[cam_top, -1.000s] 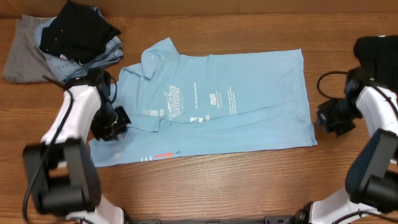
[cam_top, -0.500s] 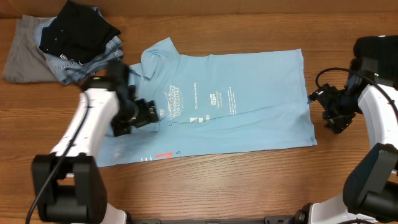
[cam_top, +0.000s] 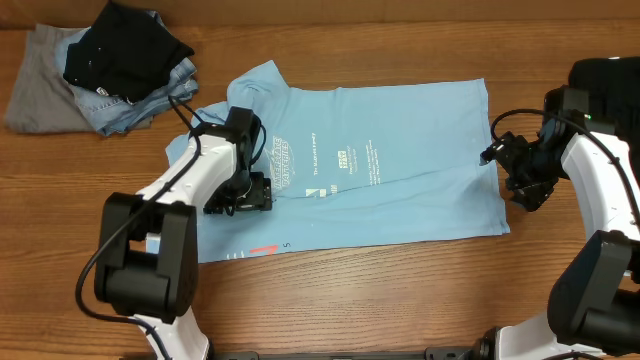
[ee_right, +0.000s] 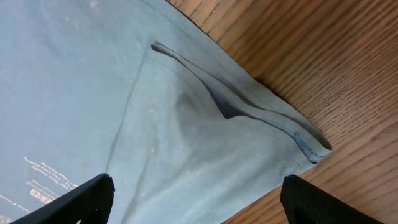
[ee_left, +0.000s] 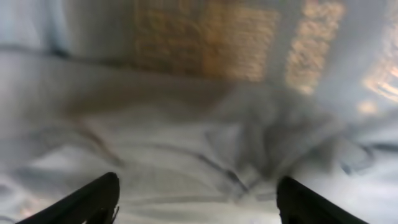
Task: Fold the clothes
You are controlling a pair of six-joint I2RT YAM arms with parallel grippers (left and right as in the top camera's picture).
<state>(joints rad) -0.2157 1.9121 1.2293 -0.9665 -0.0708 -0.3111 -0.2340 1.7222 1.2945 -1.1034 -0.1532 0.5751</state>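
The light blue T-shirt point(cam_top: 400, 150) lies flat across the table with small white print point(cam_top: 285, 165) facing up. My left gripper point(cam_top: 252, 194) hovers over the shirt's left part, near the print. In the left wrist view, which is blurred, its gripper point(ee_left: 199, 205) stands open with rumpled fabric point(ee_left: 186, 143) below. My right gripper point(cam_top: 505, 172) sits at the shirt's right edge. The right wrist view shows this gripper point(ee_right: 199, 205) open above the shirt's hem corner point(ee_right: 308, 146), with nothing between the fingers.
A pile of other clothes sits at the back left: a black garment point(cam_top: 125, 45) on denim point(cam_top: 150, 95) and a grey piece point(cam_top: 40, 85). A dark object point(cam_top: 605, 75) lies at the far right edge. Bare wood point(cam_top: 400, 300) runs along the front.
Both grippers have opened. My left gripper moved right from the shirt's left edge onto the shirt near the print. My right gripper shifted slightly left, up against the shirt's right edge.
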